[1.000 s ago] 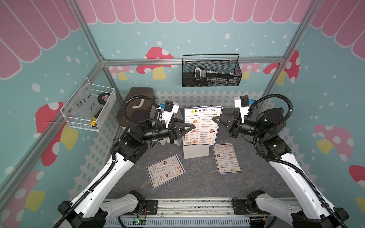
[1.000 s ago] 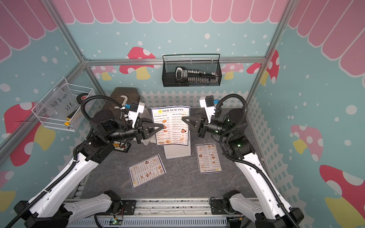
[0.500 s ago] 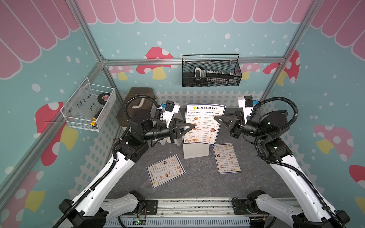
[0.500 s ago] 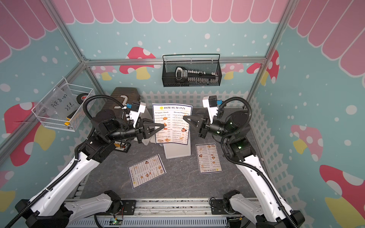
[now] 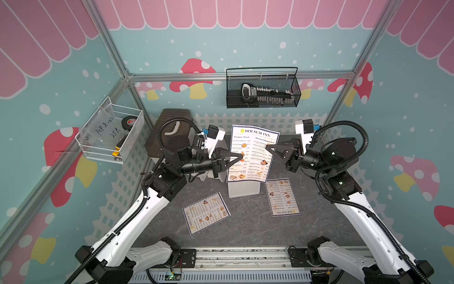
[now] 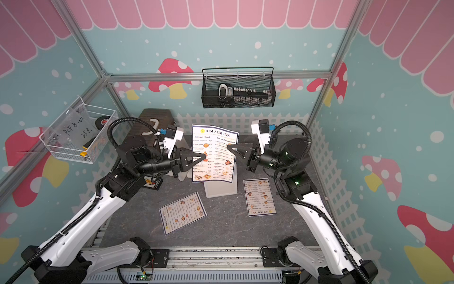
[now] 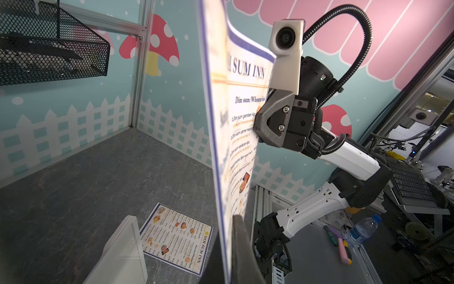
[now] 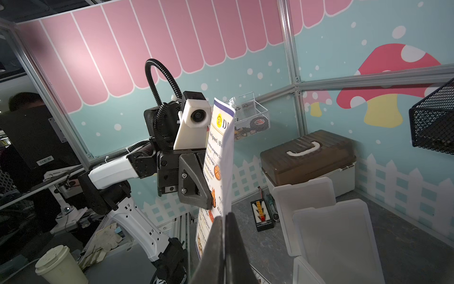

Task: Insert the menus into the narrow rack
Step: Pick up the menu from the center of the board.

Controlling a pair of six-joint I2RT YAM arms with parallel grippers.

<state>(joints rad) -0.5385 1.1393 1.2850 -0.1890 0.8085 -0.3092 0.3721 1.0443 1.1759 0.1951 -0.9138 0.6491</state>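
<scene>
One menu (image 5: 253, 152) (image 6: 213, 152) hangs upright in the air above the white translucent narrow rack (image 5: 243, 190) (image 6: 221, 189), heading uppermost. My left gripper (image 5: 242, 155) (image 7: 231, 218) is shut on its left edge. At the sheet's right edge, my right gripper (image 5: 267, 147) (image 8: 224, 216) is shut on it. In both wrist views the sheet (image 7: 235, 123) (image 8: 221, 159) shows edge-on between dark fingers. Two more menus lie flat on the table: one (image 5: 205, 212) in front-left of the rack, one (image 5: 282, 196) at its right.
A brown-lidded toolbox (image 5: 172, 127) stands at the back left, behind the rack. Hanging on the back wall is a black wire basket (image 5: 262, 88); a white wire basket (image 5: 110, 132) hangs on the left wall. Left of the rack lies a small black bit case (image 6: 152, 182).
My left gripper has closed on the menu's left edge. The menu has stayed at about the same height, now held between both grippers, and the right arm has barely moved.
</scene>
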